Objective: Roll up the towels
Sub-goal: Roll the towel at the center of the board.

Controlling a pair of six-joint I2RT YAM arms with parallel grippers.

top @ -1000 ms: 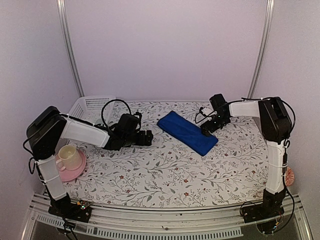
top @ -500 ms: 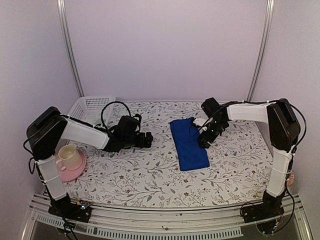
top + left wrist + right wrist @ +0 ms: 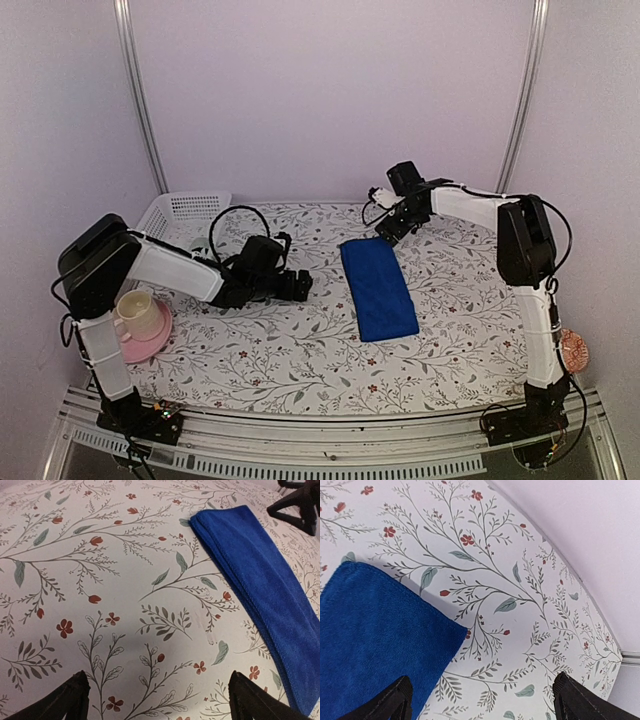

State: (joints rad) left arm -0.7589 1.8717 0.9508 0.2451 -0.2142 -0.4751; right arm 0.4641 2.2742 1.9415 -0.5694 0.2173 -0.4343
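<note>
Floral-print table (image 3: 300,350) is standing inside pale lilac walls. Blue towel (image 3: 378,288) is lying flat as a long folded strip, right of centre. Left gripper (image 3: 298,285) is hovering to its left and right gripper (image 3: 385,230) by its far end, both gaping wide. White basket (image 3: 180,212) is sitting far-left, and a cup (image 3: 133,308) is resting on a pink saucer (image 3: 150,340).

A long, plain royal-blue towel (image 3: 378,288) is lying flat and unrolled as a narrow strip right of centre on the floral table (image 3: 250,350), running from far to near, its near end angling slightly rightward.
</note>
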